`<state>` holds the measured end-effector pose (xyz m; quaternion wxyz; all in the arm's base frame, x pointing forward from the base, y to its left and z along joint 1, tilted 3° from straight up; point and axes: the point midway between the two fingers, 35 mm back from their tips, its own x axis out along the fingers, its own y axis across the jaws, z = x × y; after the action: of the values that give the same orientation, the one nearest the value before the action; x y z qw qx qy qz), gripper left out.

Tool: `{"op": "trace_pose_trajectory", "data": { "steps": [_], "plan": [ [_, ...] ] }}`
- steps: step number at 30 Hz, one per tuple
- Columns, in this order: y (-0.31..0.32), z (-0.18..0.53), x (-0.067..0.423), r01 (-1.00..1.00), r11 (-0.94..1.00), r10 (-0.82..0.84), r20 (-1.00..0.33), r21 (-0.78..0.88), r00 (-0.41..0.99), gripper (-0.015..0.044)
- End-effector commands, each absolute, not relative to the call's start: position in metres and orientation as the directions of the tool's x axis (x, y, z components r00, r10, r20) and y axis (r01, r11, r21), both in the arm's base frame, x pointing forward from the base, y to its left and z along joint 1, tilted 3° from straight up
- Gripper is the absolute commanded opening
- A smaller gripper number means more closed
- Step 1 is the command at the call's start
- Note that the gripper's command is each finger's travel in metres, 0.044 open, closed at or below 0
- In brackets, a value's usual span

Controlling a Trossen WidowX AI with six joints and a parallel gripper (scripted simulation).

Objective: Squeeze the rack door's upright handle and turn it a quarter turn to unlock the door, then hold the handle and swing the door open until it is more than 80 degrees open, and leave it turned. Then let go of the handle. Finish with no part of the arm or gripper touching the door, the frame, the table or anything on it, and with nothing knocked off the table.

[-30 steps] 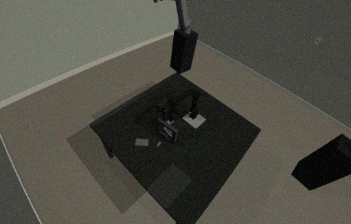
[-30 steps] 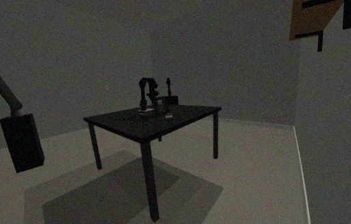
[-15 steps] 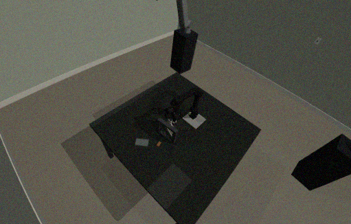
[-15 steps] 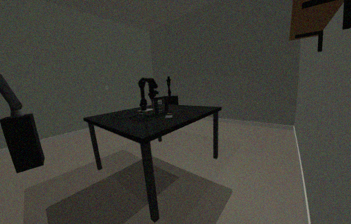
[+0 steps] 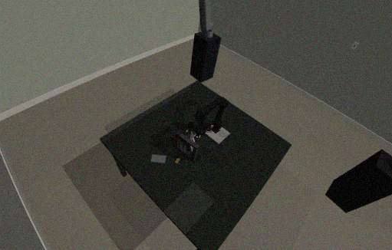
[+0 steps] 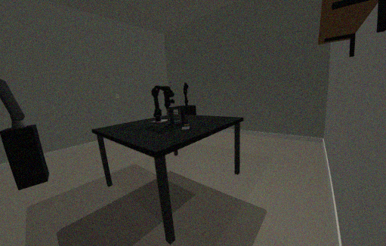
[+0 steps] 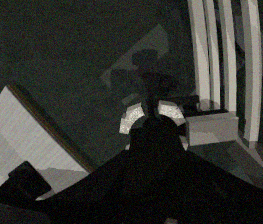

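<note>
The small dark rack [image 5: 194, 153] [image 6: 177, 115] stands mid-table. My gripper [image 5: 192, 133] [image 7: 155, 157] is at its side nearest the arm's base. In the wrist view its two pale fingertips stand either side of a dark upright handle [image 7: 152, 104]; it is shut on the handle. A pale block [image 7: 212, 130] and long pale bars [image 7: 252, 75] lie just right of the fingers, close to them. Which of these belong to the door or the frame is hard to tell. The door's exact angle and the handle's turn are too dark to judge.
A white plate [image 5: 221, 135] [image 7: 7, 132] lies under the arm's base. A pale card [image 5: 158, 159] [image 6: 185, 127] and a small orange piece [image 5: 177, 160] lie on the dark table [image 5: 242, 153] [image 6: 144, 137], on the rack's far side from the base.
</note>
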<state>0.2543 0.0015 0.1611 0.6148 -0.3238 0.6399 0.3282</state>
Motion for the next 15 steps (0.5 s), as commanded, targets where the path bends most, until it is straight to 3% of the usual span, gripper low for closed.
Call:
{"op": "trace_pose_trajectory", "data": {
  "steps": [1,15],
  "plan": [
    [0.007,0.161,0.251,-0.766,0.643,-0.010,-1.000,0.012,-0.024,0.0028],
    [0.030,0.161,0.236,-0.626,0.780,-0.009,-1.000,0.009,-0.025,0.0028]
  ]
}}
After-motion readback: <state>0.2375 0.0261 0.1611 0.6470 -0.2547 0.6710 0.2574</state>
